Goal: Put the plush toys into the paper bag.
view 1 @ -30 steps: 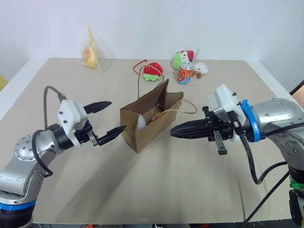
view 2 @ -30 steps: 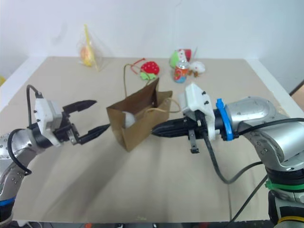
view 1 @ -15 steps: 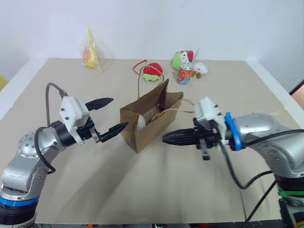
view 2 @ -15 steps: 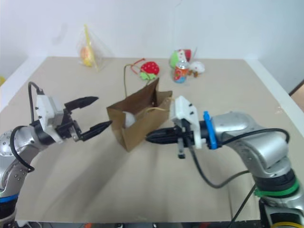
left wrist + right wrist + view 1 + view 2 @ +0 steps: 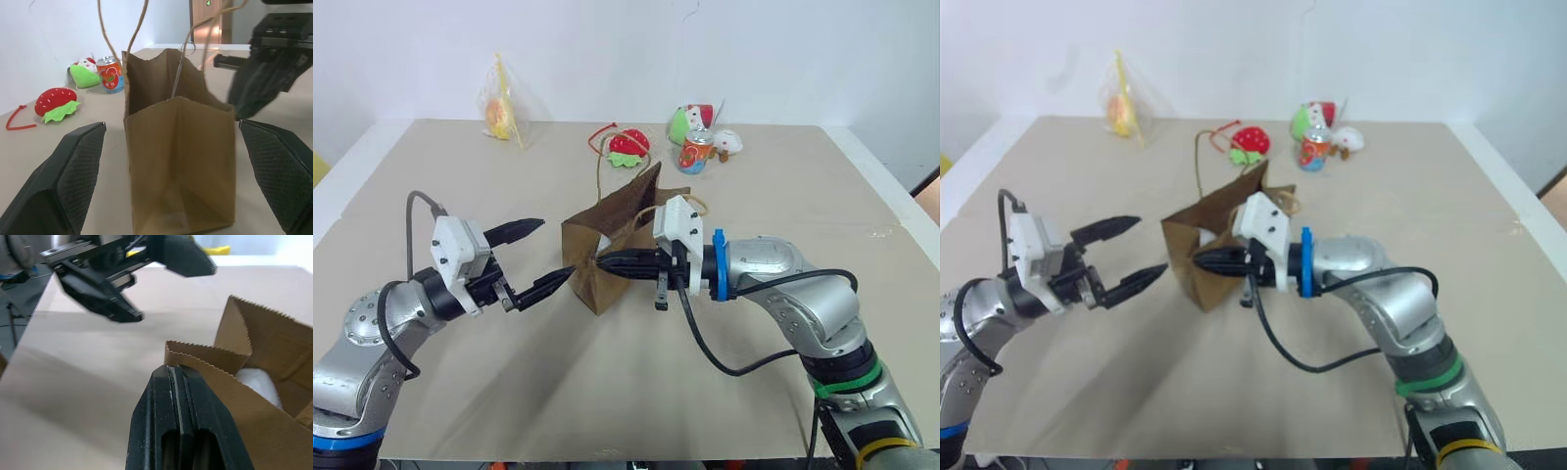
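The brown paper bag (image 5: 625,227) stands open in the middle of the table, its cord handles (image 5: 122,44) sticking up. Inside it lies a white plush toy (image 5: 257,382). My left gripper (image 5: 545,252) is open just left of the bag, and the bag's narrow end is ahead of its two fingertips. My right gripper (image 5: 604,262) is shut and points left. Its tip lies against the rim of the bag's front wall (image 5: 205,364). I cannot tell whether any paper is pinched.
At the back of the table are a red strawberry plush (image 5: 627,147) with a red cord, a green and red plush (image 5: 685,122), a printed drink can (image 5: 695,154) and a small white toy (image 5: 727,143). A clear plastic bag (image 5: 499,113) sits back left.
My right gripper has swung left from the bag's right side to its front wall, staying shut. The left gripper has kept its place, open.
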